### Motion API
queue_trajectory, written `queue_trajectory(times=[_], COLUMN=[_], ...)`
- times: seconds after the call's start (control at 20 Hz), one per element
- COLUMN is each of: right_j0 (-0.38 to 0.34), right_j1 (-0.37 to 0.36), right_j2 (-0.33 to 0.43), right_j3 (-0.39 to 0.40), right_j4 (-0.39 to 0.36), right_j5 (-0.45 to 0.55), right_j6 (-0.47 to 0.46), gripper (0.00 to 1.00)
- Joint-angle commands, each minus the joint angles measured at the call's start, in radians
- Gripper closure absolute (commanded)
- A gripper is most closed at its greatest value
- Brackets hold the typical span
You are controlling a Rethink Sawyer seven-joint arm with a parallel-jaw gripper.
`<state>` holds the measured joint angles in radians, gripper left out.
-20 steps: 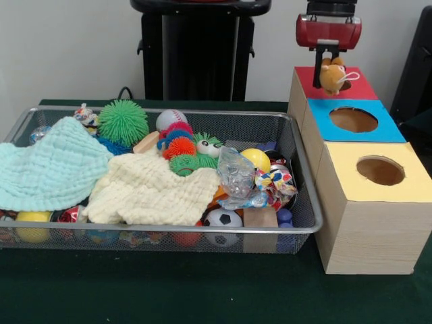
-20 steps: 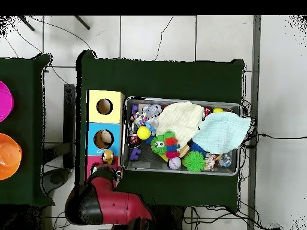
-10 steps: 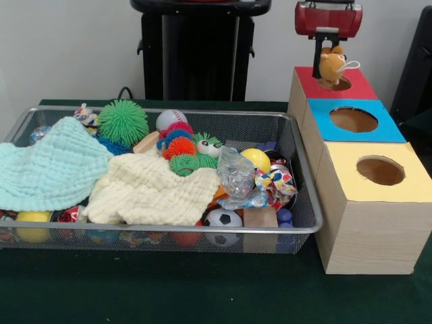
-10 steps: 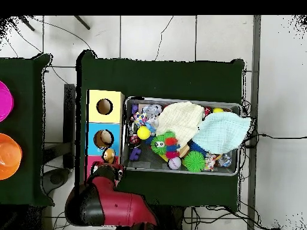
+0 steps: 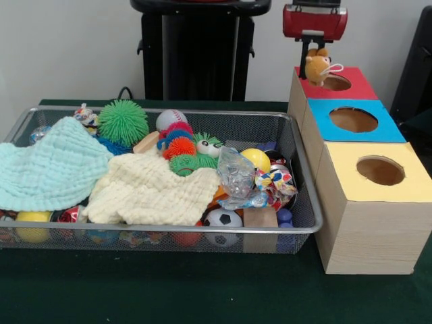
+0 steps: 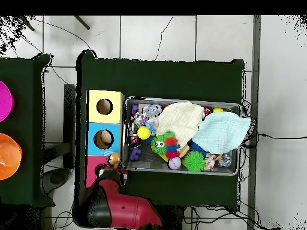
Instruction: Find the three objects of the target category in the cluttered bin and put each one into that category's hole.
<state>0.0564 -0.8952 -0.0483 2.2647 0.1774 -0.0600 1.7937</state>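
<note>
Since 0.5 s ago the gripper (image 5: 309,55) has moved up and off toward the bin side; the orange plush toy (image 5: 316,65) it clenches now hangs above the red box's near-bin edge instead of over the hole (image 5: 337,82). Bin contents unchanged. Count, near to far: 1 wire bin (image 5: 169,231) holding 2 cloths, the cream cloth (image 5: 153,191) and the mint cloth (image 5: 48,167), 1 soccer ball (image 5: 223,217), 1 yellow ball (image 5: 256,158), 1 crumpled plastic bag (image 5: 236,173), 1 baseball (image 5: 171,119) and 1 green spiky ball (image 5: 123,121), among other small toys. 3 boxes in a row: yellow box (image 5: 374,202), blue box (image 5: 354,120), red box (image 5: 332,84), 1 hole each. Dark green table cover (image 5: 169,290); white wall (image 5: 61,47) behind; tiled floor (image 6: 156,36) in the overhead view.
</note>
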Motion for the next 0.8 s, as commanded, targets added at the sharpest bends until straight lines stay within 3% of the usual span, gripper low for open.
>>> queue_trajectory(times=[0.05,0.2,0.5,0.65,0.8], right_j0=[-0.071,-0.148,-0.142,-0.174,-0.164], right_j1=[0.052,0.087,0.157,0.196,0.191], right_j2=[0.155,0.253,0.267,0.305,0.309], right_j3=[0.075,0.103,0.095,0.092,0.085], right_j4=[0.007,-0.018,-0.004,-0.024,-0.007], right_j5=[-0.041,-0.094,-0.169,-0.214,-0.207], right_j6=[0.278,0.307,0.327,0.342,0.35], gripper=[1.0,1.0,1.0,1.0,1.0])
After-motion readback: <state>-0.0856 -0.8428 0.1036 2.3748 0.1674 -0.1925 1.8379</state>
